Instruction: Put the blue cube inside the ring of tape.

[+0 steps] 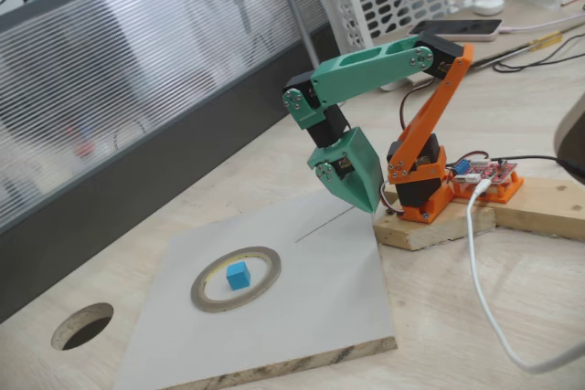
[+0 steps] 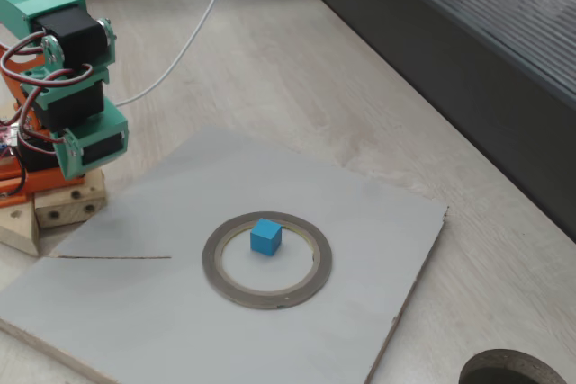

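Note:
The blue cube [image 1: 238,274] [image 2: 265,236] rests on the grey board inside the ring of tape [image 1: 207,296] [image 2: 218,269], a little off the ring's middle and clear of its band. The ring lies flat on the board. My green gripper [image 1: 370,200] hangs above the board's far right corner in a fixed view, well away from the ring and close to the orange base. Its fingers come together in a downward point with nothing between them. The green arm [image 2: 76,96] stands at the upper left, apart from the ring.
The grey board [image 1: 311,299] [image 2: 360,222] lies on the wooden table. A dark round hole [image 1: 82,326] [image 2: 513,370] is cut in the tabletop beside it. A white cable [image 1: 480,280] runs past the wooden base block [image 1: 439,226]. A dark panel [image 1: 110,198] borders the table.

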